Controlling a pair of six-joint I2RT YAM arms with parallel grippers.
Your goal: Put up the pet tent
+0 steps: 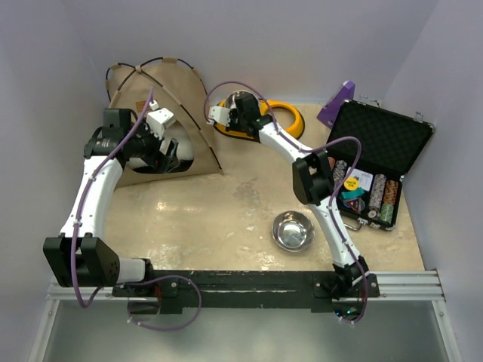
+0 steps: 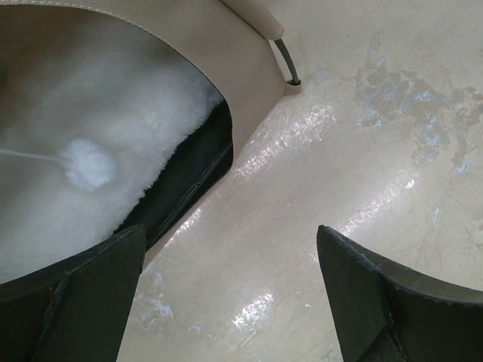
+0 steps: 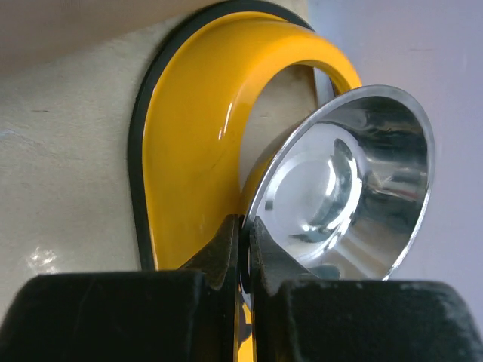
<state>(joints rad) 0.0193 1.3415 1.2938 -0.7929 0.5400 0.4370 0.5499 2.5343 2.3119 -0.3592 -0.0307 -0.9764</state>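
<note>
The pet tent (image 1: 170, 87) stands at the back left, tan with thin black poles crossing over its top. My left gripper (image 1: 167, 154) hovers open at the tent's arched door. In the left wrist view the left gripper (image 2: 230, 230) holds nothing; bare tabletop lies between its fingers (image 2: 377, 286). A white fleecy cushion (image 2: 83, 151) lies inside the tent (image 2: 249, 83) against black lining. My right gripper (image 1: 240, 107) is over the yellow feeder (image 1: 290, 113). In the right wrist view the right gripper (image 3: 245, 222) is shut on the rim of a tilted steel bowl (image 3: 347, 181) above the feeder (image 3: 196, 113).
A second steel bowl (image 1: 293, 230) sits on the table near the right arm. An open black case (image 1: 381, 139) with poker chips lies at the right, with a purple object (image 1: 337, 102) behind it. Walls close in on the back and both sides.
</note>
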